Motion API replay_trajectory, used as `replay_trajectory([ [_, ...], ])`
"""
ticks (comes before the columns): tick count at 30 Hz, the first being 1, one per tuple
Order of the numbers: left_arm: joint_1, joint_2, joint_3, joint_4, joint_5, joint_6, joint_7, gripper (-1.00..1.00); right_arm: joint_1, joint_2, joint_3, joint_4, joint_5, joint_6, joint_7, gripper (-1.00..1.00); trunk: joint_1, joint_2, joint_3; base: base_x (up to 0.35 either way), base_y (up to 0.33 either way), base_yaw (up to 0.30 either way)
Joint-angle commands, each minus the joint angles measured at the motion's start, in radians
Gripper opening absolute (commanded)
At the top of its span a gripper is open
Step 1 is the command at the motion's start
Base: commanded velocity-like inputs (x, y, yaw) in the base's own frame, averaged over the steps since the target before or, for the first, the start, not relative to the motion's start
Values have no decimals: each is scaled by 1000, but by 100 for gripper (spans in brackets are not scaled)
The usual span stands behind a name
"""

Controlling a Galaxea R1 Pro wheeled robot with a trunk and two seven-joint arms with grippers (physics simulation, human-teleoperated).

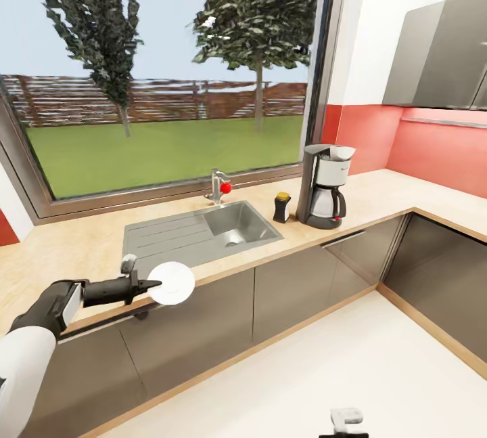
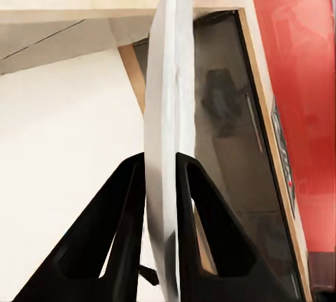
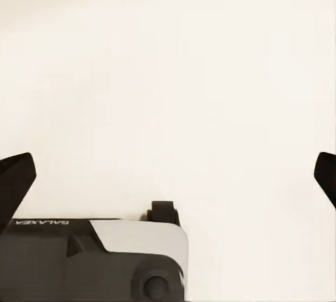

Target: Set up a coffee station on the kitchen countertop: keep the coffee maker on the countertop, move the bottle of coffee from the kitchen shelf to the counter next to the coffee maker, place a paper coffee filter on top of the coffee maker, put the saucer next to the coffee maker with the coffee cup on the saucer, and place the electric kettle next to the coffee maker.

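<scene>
At counter edge, left pincer [image 1: 150, 283] nipping saucer [image 1: 172, 282], right pincer [image 3: 168, 176] cut off.

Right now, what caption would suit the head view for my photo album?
Left gripper carries the saucer toward the coffee maker, bottle of coffee beside it.

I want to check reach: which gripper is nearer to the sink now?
Left. The left gripper, holding the saucer, is at the counter edge before the sink; the right gripper hangs low over the floor.

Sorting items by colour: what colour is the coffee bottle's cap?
Yellow, on the bottle of coffee; head view.
</scene>
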Motion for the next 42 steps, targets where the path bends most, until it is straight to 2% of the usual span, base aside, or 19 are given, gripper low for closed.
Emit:
replay_trajectory([
  [1, 0, -12, 39, 0, 1, 6, 45, -100, 5, -3, 9, 2, -4, -9, 15, 100, 1, -2, -2, 0, 0, 0],
  [4, 6, -66, 145, 0, 7, -3, 170, -100, 14, -4, 9, 8, 2, -30, 95, 100, 1, -2, -2, 0, 0, 0],
  [5, 7, -75, 160, 0, 7, -7, 186, -100, 15, -3, 9, 9, 3, -31, 110, 100, 1, -2, -2, 0, 0, 0],
  [6, 9, -103, 195, 0, 9, -26, 226, -100, 18, -2, 9, 10, 3, -35, 148, 100, 1, -2, -2, 0, 0, 0],
  [8, 11, -147, 222, 0, 11, -75, 261, -100, 25, -1, 9, 11, 4, -37, 177, 100, 1, -2, -2, 0, 0, 0],
  [10, 11, -173, 228, 0, 12, -95, 269, -100, 32, 0, 8, 10, 4, -38, 183, 100, 1, -2, -2, 0, 0, 0],
  [15, 13, -278, 226, -44, 11, -118, 278, -100, 57, 1, 7, 10, 3, -41, 183, 100, 1, -2, -2, 0, 0, 0],
  [16, 18, -326, 222, -107, 4, -120, 283, -100, 60, 1, 6, 10, 3, -40, 183, 100, 1, -2, -2, 0, 0, 0],
  [17, 19, -361, 220, -143, 3, -122, 305, -100, 61, 1, 6, 10, 2, -39, 182, 100, 1, -2, -2, 0, 0, -86],
  [19, 20, -384, 211, -158, 2, -123, 331, -100, 63, 2, 6, 10, 3, -38, 181, 100, 1, -2, -2, 0, 0, -172],
  [28, 21, -409, 141, -168, 9, -124, 346, -100, 77, 5, 4, 10, 0, -43, 167, 100, 1, -2, -2, 0, 0, -251],
  [37, 21, -410, 135, -167, 13, -120, 336, -100, 90, 6, 4, 10, 1, -46, 165, 100, 1, -2, -2, 1, -9, -267],
  [42, 21, -408, 136, -167, 13, -120, 333, -100, 91, 5, 3, 10, 0, -46, 164, 100, 1, -2, -2, 78, -186, -267],
])
